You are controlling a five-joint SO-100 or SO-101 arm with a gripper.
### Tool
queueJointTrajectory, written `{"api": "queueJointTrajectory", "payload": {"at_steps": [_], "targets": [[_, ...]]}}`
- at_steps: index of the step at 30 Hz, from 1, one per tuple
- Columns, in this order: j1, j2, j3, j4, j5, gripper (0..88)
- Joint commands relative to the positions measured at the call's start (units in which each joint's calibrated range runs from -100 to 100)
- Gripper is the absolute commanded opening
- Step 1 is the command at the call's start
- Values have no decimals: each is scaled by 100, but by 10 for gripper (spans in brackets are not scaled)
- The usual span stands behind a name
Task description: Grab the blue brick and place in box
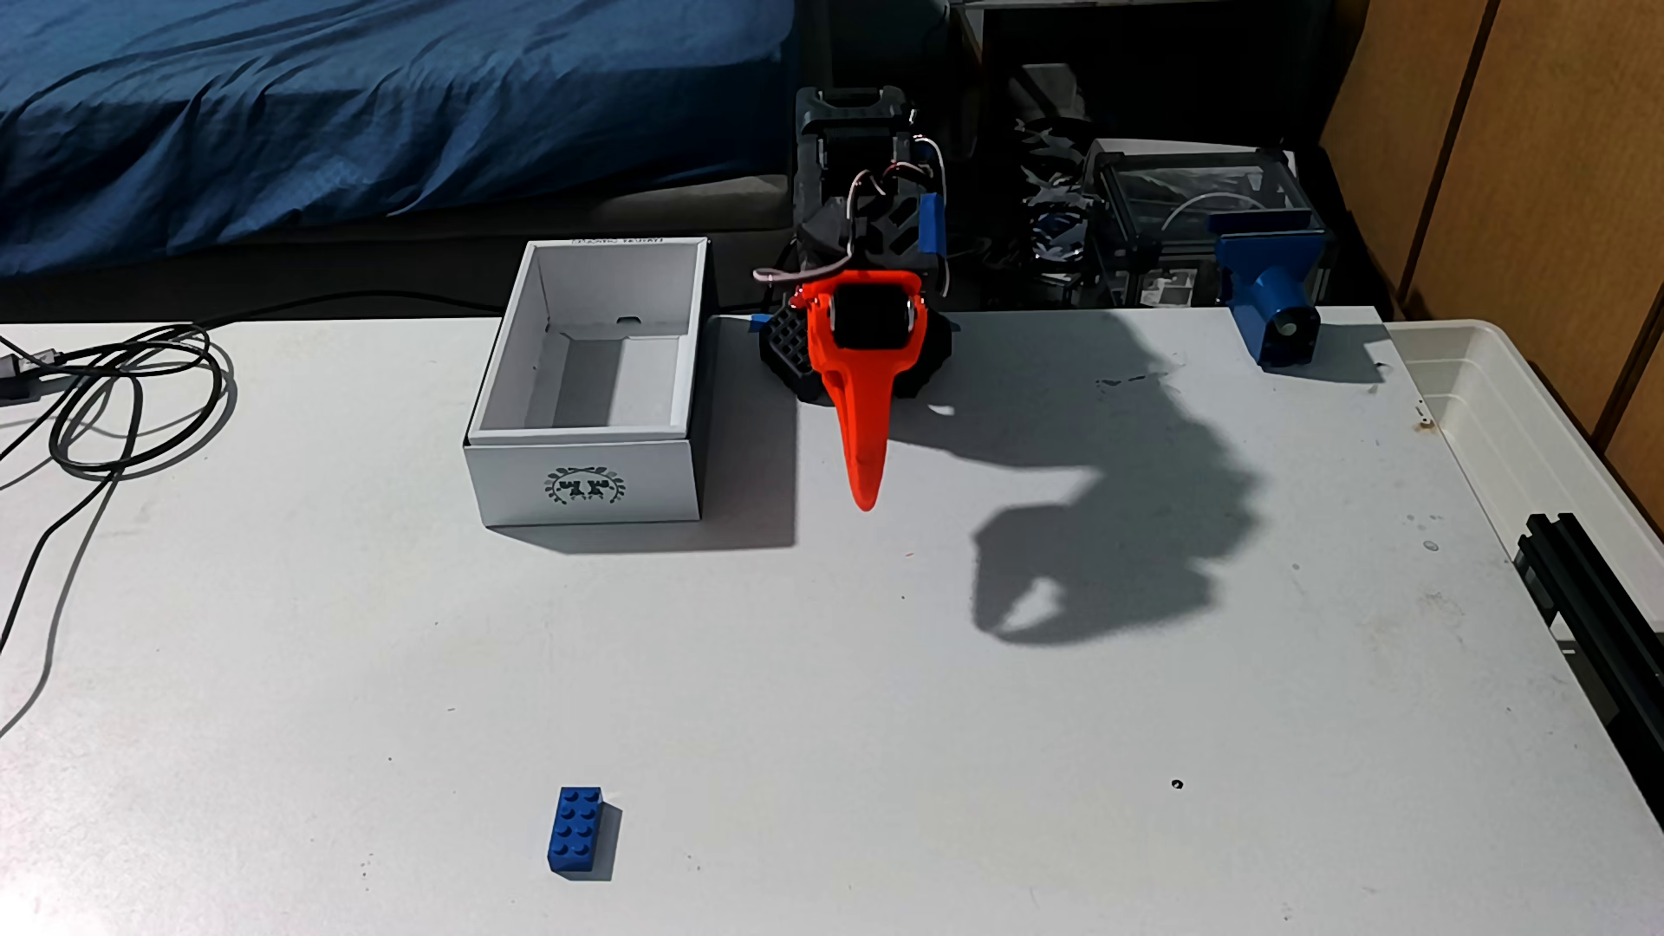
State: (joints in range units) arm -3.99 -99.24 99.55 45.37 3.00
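No legible text; only a black wreath emblem on the box (585, 486) front.

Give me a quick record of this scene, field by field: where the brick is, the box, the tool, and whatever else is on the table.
blue brick: lying studs up on the table, near the front edge, untouched
box: open, nothing inside it, emblem side facing the camera, left of the arm
tool: orange, pointing down, holding nothing, right of the box; shut
task state: brick not yet grasped
cables: coiled at the table's left edge
blue clamp-like part: far right corner
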Motion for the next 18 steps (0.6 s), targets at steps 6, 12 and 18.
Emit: {"api": "queueJointTrajectory", "payload": {"at_steps": [6,12,18], "targets": [[696,-76,-346,-1379,24,9],[1639,-76,-532,-1827,-13,9],[2263,-76,-949,-1827,-29,9]]}}
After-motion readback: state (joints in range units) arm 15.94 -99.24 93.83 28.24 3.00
